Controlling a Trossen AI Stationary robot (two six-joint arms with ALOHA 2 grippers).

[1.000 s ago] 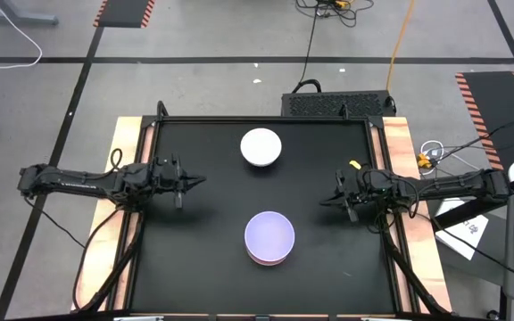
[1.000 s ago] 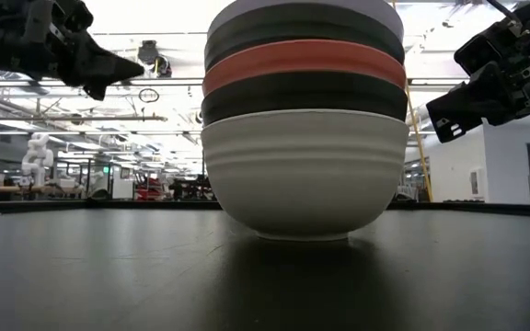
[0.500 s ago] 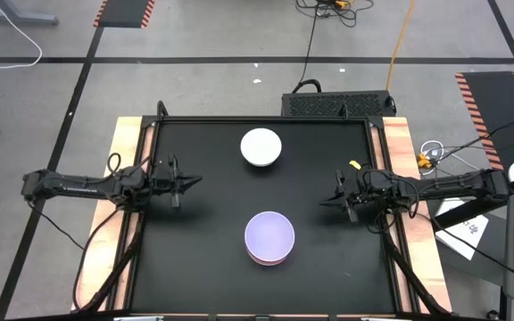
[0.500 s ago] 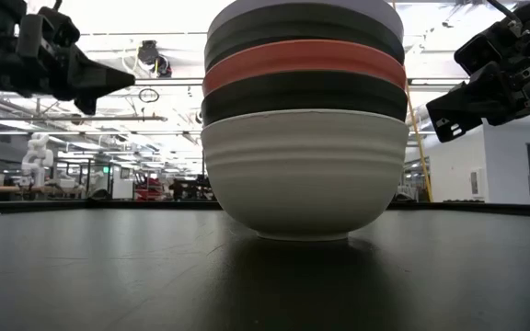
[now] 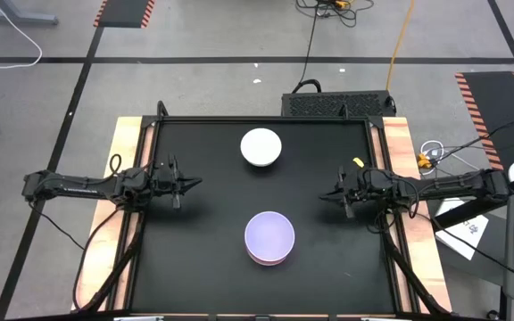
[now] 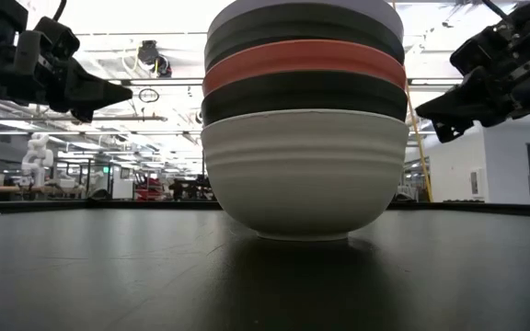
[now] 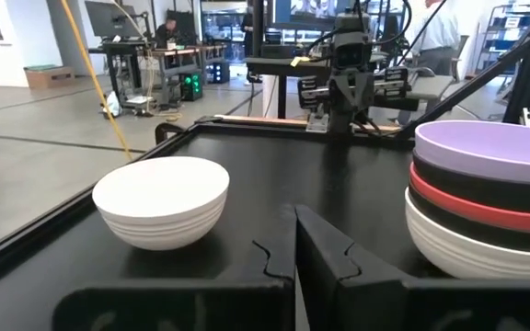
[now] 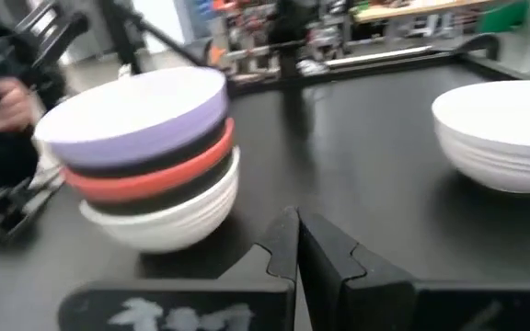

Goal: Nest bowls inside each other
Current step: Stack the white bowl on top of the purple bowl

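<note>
A stack of nested bowls stands near the table's front middle. From the bottom it is white, black, red, black and lavender, and it rests on the white bowl's foot. A single white bowl sits upright near the far edge, also seen as the white bowl in the left wrist view. My left gripper hovers shut at the left side, pointing level toward the table's middle. My right gripper hovers shut at the right side, facing it. Neither has anything between its fingers.
The black table top is bordered by a raised black frame with wooden strips outside it. Open table lies between the two grippers and between the stack and the single bowl. Beyond the table are cables and room equipment.
My left gripper has sunk a little and drawn slightly back toward the table's left edge, staying shut and level. My right gripper has turned a little on the spot. The bowls have kept still.
</note>
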